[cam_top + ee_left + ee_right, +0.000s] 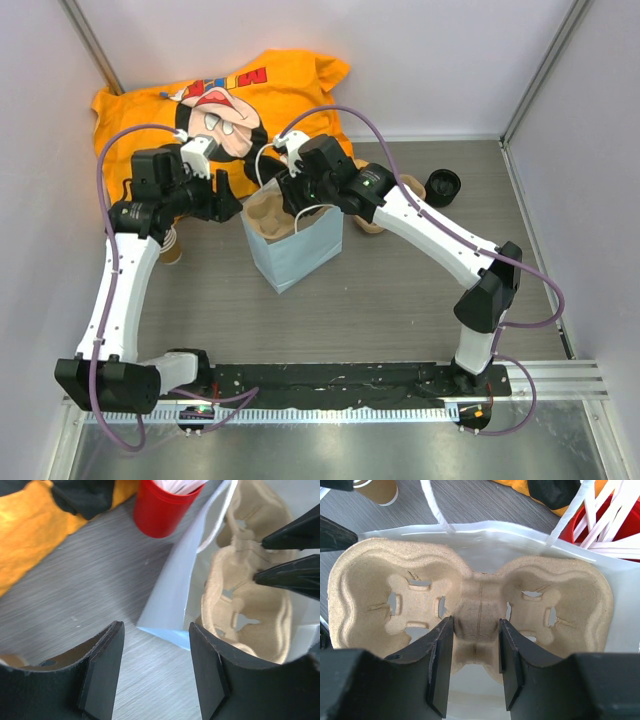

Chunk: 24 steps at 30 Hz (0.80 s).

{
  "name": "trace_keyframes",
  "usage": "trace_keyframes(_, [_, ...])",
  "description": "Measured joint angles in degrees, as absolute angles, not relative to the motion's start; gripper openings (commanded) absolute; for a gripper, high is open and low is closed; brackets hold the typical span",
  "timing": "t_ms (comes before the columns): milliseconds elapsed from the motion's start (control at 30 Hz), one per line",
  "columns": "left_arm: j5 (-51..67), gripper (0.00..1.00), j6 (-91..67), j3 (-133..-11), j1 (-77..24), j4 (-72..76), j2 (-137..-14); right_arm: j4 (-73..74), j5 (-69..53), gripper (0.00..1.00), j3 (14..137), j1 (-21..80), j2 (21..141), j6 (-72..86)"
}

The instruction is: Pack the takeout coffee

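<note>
The right gripper (475, 625) pinches the carrier (370, 580) by its centre ridge to seat it level in the bag (485, 535). The left gripper (155, 630) hangs part open in the air beside the bag.

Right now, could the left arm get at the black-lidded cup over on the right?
Probably not easily: the black-lidded cup stands beyond the paper bag and the right arm, both lying between it and the left arm.
</note>
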State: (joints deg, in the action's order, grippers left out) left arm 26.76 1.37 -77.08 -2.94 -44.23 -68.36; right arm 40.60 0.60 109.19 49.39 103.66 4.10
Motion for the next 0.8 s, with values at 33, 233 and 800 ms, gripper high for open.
trace_keyframes(33, [27.8, 0.58, 0.9, -77.1, -2.8, -44.1, -68.8, 40.6, 0.6, 0.29, 109.2, 49.4, 103.7, 4.1])
trace_keyframes(233, [32.3, 0.58, -1.0, -77.1, -2.0, -43.5, -70.3, 40.8, 0.8, 0.29, 109.2, 49.4, 103.7, 3.8])
trace_keyframes(800, [36.1, 0.58, -2.6, -77.1, -0.9, -43.5, -70.7, 40.8, -10.6, 0.29, 109.4, 43.5, 103.7, 6.7])
